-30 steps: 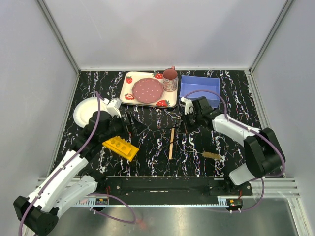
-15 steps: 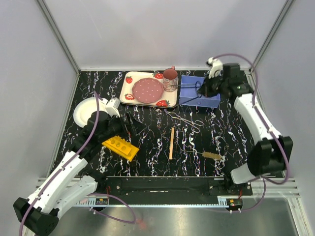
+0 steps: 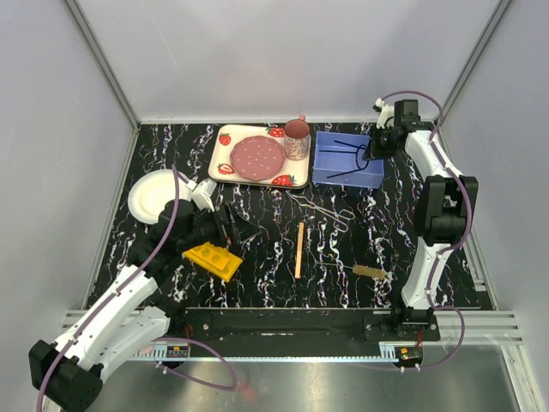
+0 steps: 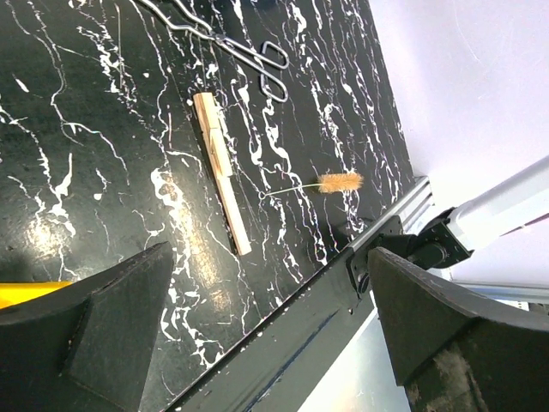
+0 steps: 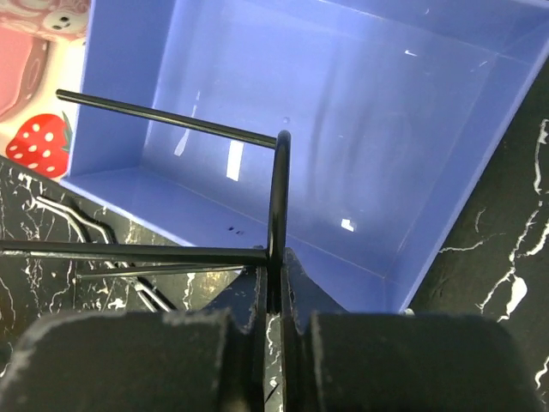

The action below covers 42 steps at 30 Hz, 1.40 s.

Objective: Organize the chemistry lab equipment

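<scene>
The right gripper [image 5: 273, 276], fingers clamped on a black wire tool [image 5: 163, 118], hangs over the blue bin [image 5: 446, 202] at upper right. One prong passes the bin wall, so release risks snagging or tipping out. The left gripper [image 4: 270, 300], fingers apart, hovers by the rack [image 3: 212, 258] at lower left.

A black marbled table [image 4: 86, 129] is seen from above, at a slant. Wire tongs [image 4: 240, 47] are laid at the top of the frame, their ring handles pointing to the lower right. Below them, a wooden stick [image 4: 221, 172] is laid at centre, and a tan-bristled brush [image 4: 339, 182] is found just to its right. The left gripper [image 4: 270, 257] is held wide apart across the bottom, with nothing between its fingers. A sliver of yellow rack [image 4: 30, 292] is glimpsed at the lower left edge.
</scene>
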Motion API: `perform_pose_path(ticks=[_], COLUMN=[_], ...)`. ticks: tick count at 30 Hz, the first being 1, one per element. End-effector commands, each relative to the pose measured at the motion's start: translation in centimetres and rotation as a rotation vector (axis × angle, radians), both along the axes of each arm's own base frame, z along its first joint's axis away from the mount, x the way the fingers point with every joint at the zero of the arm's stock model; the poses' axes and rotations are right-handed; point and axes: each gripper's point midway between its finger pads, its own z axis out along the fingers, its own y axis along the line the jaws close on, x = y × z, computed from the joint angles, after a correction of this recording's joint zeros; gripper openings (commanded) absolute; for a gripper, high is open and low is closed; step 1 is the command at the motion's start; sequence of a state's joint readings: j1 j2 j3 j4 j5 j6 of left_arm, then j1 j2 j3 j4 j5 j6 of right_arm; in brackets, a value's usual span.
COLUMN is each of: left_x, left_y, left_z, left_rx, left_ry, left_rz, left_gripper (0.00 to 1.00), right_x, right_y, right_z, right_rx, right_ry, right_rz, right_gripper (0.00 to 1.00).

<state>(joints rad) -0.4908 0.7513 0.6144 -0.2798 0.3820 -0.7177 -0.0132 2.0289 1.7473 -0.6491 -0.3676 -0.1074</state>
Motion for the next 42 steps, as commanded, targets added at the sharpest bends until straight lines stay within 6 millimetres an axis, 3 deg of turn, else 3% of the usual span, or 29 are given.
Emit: perform_pose_path(ticks=[1, 3, 11, 15, 22, 28, 29, 31, 32, 34, 35, 39, 40, 42], left_x=[0.0, 0.0, 0.0, 0.1, -0.2, -0.2, 0.1, -0.3, -0.3, -0.1, -0.3, 0.1, 0.2, 0.2], left_y=[-1.0, -1.1, -1.4, -1.5, -3.9, -6.1, -6.3, -7.3, -7.6, -8.1, -8.5, -10.0, -10.0, -11.1], left_z=[1.8, 1.6, 2.0, 1.8, 0.7, -1.3, -1.6, -2.5, -2.9, -4.0, -4.3, -6.5, -7.0, -7.8], left_rx=[-0.063, -0.06, -0.062, -0.068, -0.013, 0.16, 0.184, 0.231, 0.258, 0.317, 0.334, 0.424, 0.454, 0.49], left_ry=[-0.042, -0.031, -0.022, 0.004, 0.046, 0.08, 0.08, 0.099, 0.096, 0.111, 0.115, 0.162, 0.17, 0.189], left_rz=[-0.049, -0.059, -0.077, -0.066, -0.098, -0.081, -0.065, -0.083, -0.081, -0.071, -0.079, -0.037, -0.021, -0.014], left_gripper=[0.99, 0.99, 0.99, 0.99, 0.99, 0.99, 0.99, 0.99, 0.99, 0.99, 0.98, 0.92, 0.92, 0.89], right_x=[1.3, 1.4, 3.1, 3.3, 3.1, 2.2, 1.7, 0.7, 0.2, -1.6, -2.3, -6.0, -7.8, -8.8], right_y=[-1.8, -1.8, -3.0, -3.2, -3.0, -2.7, -2.6, -2.6, -2.6, -2.5, -2.4, -2.6, -2.6, -2.3], right_z=[1.4, 0.8, 1.4, 0.1, -0.7, 2.2, 3.5, 4.2, 6.2, 8.2, 8.7, 10.7, 10.8, 11.2], right_rx=[-0.023, -0.018, 0.076, 0.079, 0.085, 0.084, 0.084, 0.07, 0.052, 0.014, -0.017, -0.092, -0.102, -0.108], right_ry=[-0.037, -0.022, -0.008, 0.023, 0.039, -0.024, -0.052, -0.074, -0.128, -0.189, -0.219, -0.308, -0.327, -0.39], right_rz=[-0.054, -0.06, -0.184, -0.217, -0.208, -0.174, -0.165, -0.137, -0.115, -0.046, 0.011, 0.081, 0.083, 0.098], right_gripper=[0.0, 0.0, 0.0, 0.02, 0.24, 0.43, 0.49, 0.54, 0.61, 0.68, 0.77, 0.93, 0.97, 1.0])
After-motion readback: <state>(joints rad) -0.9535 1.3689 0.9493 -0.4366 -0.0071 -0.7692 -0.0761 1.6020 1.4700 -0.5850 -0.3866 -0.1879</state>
